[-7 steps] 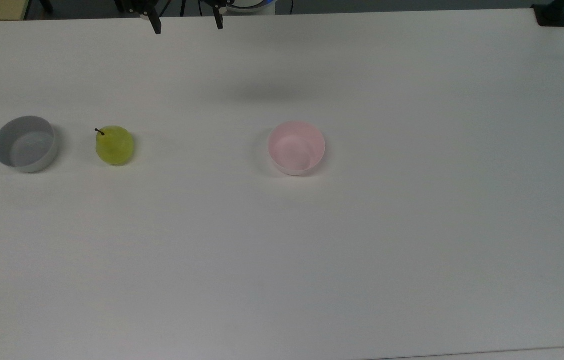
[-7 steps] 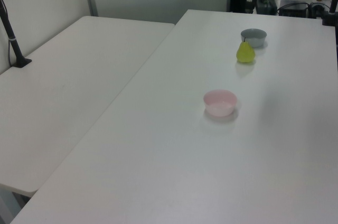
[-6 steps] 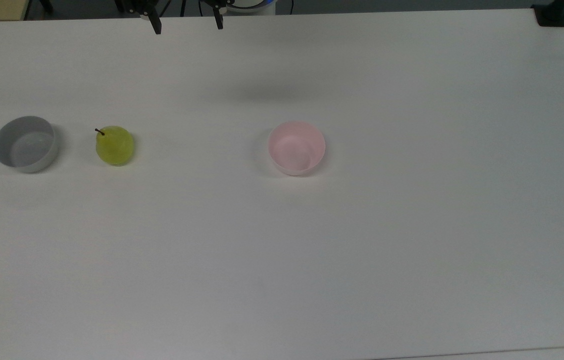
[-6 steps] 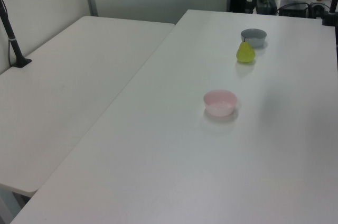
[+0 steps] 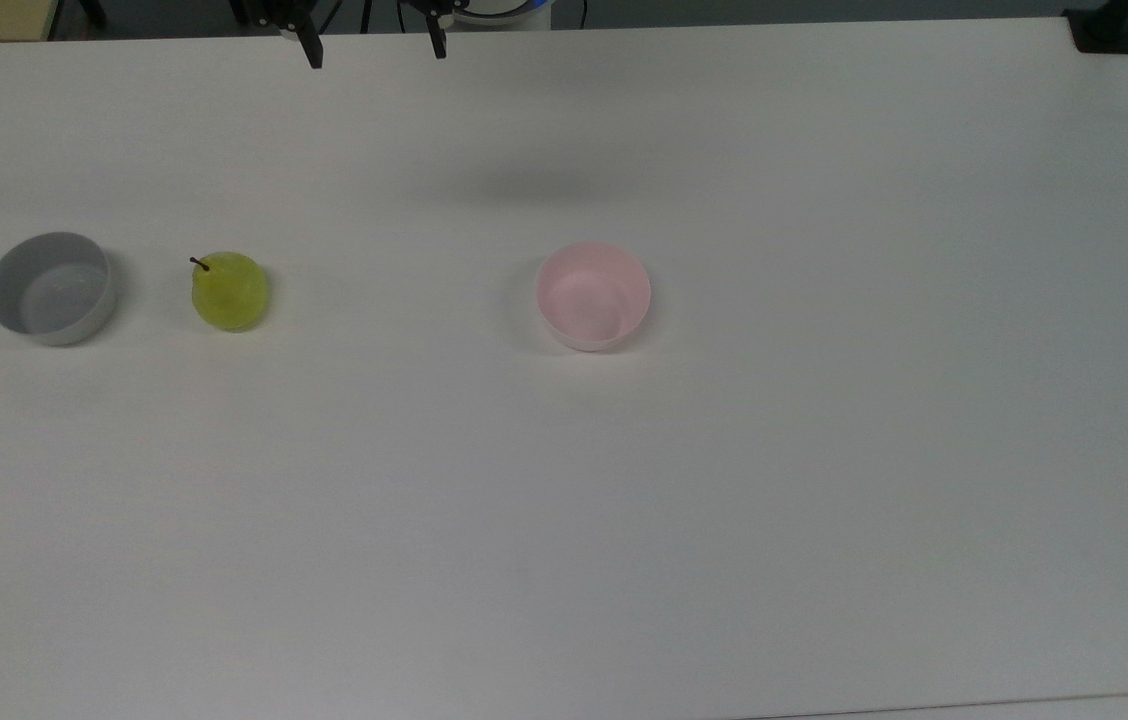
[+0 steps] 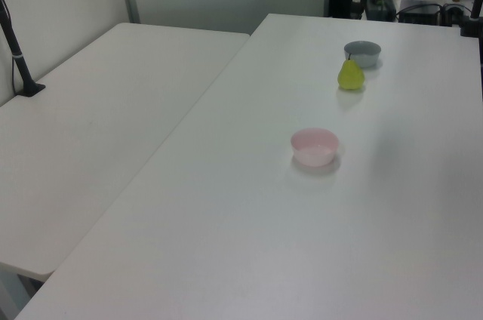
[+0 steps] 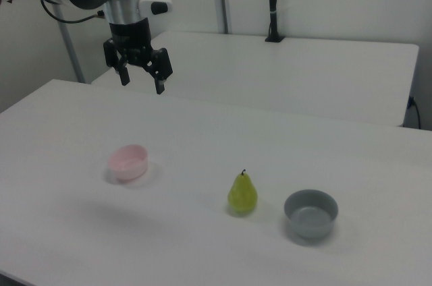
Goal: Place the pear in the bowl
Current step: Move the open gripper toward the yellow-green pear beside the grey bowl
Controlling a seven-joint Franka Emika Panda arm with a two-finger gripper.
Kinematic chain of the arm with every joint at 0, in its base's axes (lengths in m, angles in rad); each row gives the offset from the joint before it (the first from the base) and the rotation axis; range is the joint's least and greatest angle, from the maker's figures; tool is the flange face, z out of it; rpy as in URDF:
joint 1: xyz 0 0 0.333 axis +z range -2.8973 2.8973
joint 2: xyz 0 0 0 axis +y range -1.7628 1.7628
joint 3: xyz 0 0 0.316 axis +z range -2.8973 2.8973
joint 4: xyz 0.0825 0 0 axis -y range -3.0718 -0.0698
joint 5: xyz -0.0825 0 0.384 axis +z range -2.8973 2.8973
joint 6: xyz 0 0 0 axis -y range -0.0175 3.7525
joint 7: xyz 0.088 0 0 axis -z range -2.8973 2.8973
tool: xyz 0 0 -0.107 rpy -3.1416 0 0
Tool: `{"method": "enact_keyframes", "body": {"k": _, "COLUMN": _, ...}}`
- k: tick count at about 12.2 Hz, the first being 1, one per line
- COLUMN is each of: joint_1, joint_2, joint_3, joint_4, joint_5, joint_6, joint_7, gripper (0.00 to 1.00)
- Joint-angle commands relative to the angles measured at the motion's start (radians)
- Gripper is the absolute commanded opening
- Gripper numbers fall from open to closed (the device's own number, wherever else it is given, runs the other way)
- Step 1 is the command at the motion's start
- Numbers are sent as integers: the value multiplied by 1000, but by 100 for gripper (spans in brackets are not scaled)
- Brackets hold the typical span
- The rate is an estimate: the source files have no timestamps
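We locate the pear (image 5: 230, 291) standing upright on the tabletop (image 5: 624, 500), stem up. We take the pear as the landmark. The grey bowl (image 5: 51, 288) sits just beside it, on the top view's left and the right view's right. The pink bowl (image 5: 593, 296) sits well apart from it on the opposite side, on the top view's right. The pink bowl holds nothing.

The gripper (image 7: 142, 75) hangs high above the tabletop, well apart from the pear and beyond the pink bowl in the right view. Its two fingers stand spread with nothing between them. In the top view the two fingertips (image 5: 314, 55) appear at the far edge of the tabletop.

We judge the task as not yet begun. No grasp has been made and the pear touches only the tabletop. Remaining steps: travel to the pear, descend, close on it, lift, carry it to the pink bowl, release.

Compared with the earlier frames, we find no change. The pear, both bowls and the gripper occupy the same positions.
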Motion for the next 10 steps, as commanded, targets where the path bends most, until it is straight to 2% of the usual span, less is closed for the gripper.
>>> {"method": "enact_keyframes", "body": {"k": 1, "joint_1": 15, "joint_2": -35, "joint_3": -15, "joint_4": -32, "joint_5": -7, "joint_6": -13, "joint_7": -10, "gripper": 100}}
{"method": "enact_keyframes", "body": {"k": 4, "joint_1": 12, "joint_2": -36, "joint_3": -15, "joint_4": -30, "joint_5": -15, "joint_6": -14, "joint_7": -47, "gripper": 100}}
{"method": "enact_keyframes", "body": {"k": 6, "joint_1": 3, "joint_2": -36, "joint_3": -15, "joint_4": -29, "joint_5": -18, "joint_6": -34, "joint_7": -151, "gripper": 100}}
{"method": "enact_keyframes", "body": {"k": 10, "joint_1": -13, "joint_2": -35, "joint_3": -17, "joint_4": -20, "joint_5": -85, "joint_6": -60, "joint_7": -361, "gripper": 100}}
